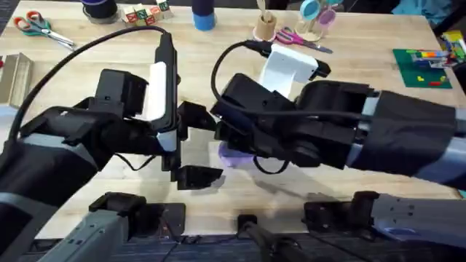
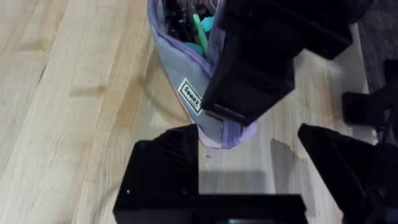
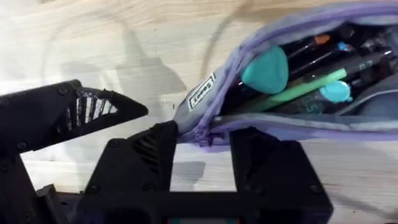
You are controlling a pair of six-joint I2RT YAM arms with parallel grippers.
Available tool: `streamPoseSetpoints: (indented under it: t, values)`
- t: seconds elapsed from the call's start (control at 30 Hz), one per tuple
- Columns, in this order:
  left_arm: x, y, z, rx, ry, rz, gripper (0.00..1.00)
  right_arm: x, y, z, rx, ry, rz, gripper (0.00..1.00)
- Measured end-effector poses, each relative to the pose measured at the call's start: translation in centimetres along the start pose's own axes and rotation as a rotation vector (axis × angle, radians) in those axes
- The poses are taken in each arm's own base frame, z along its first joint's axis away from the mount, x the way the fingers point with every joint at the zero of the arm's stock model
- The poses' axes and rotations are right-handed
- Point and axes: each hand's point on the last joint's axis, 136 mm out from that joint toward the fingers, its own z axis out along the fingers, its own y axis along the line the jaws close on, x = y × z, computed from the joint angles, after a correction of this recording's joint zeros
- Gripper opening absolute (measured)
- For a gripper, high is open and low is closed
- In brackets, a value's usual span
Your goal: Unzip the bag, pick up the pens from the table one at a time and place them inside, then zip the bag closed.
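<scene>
The lavender bag (image 2: 186, 81) lies on the table (image 2: 68, 93) with its zipper open. A green pen (image 3: 298, 87) rests inside it among dark pens and teal items. In the overhead view only a bit of the bag (image 1: 231, 156) peeks out under the arms. My right gripper (image 3: 203, 134) is open, with the bag's (image 3: 280, 118) zipper end lying between its fingertips. My left gripper (image 2: 249, 168) stands wide open just off that same end of the bag, touching nothing. One left finger (image 3: 81, 112) appears beside the right gripper.
Along the table's far edge stand scissors (image 1: 40, 28), wooden blocks (image 1: 145, 13), a blue cup (image 1: 204, 16), a wooden cup (image 1: 264, 28) and pink scissors (image 1: 298, 38). A green mat (image 1: 426, 67) lies at the far right. Both arms crowd the middle.
</scene>
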Motion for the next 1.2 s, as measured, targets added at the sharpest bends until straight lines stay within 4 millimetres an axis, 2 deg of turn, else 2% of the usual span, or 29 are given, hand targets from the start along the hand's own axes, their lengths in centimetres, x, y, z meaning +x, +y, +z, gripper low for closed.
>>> streamPoseSetpoints:
  t: [0.23, 0.37, 0.57, 0.73, 1.2]
  values:
    - [0.00, 0.00, 0.00, 0.000, 0.000, 0.000, 0.995, 0.02, 0.07, -0.01, -0.002, -0.001, -0.001, 0.432]
    - [0.00, 0.00, 0.00, 0.000, 0.000, 0.000, 0.995, 0.06, 0.16, -0.02, -0.006, -0.001, -0.002, 0.333]
    - [0.00, 0.00, 0.00, 0.000, 0.000, 0.000, 0.995, 0.08, 0.21, -0.03, -0.008, -0.001, -0.003, 0.288]
    - [0.00, 0.00, 0.00, 0.000, 0.000, 0.000, 0.995, 0.15, 0.25, -0.03, -0.009, 0.002, -0.003, 0.183]
    - [0.00, 0.00, 0.00, 0.000, 0.000, 0.000, 0.995, 0.14, 0.27, -0.12, -0.012, 0.002, -0.003, 0.163]
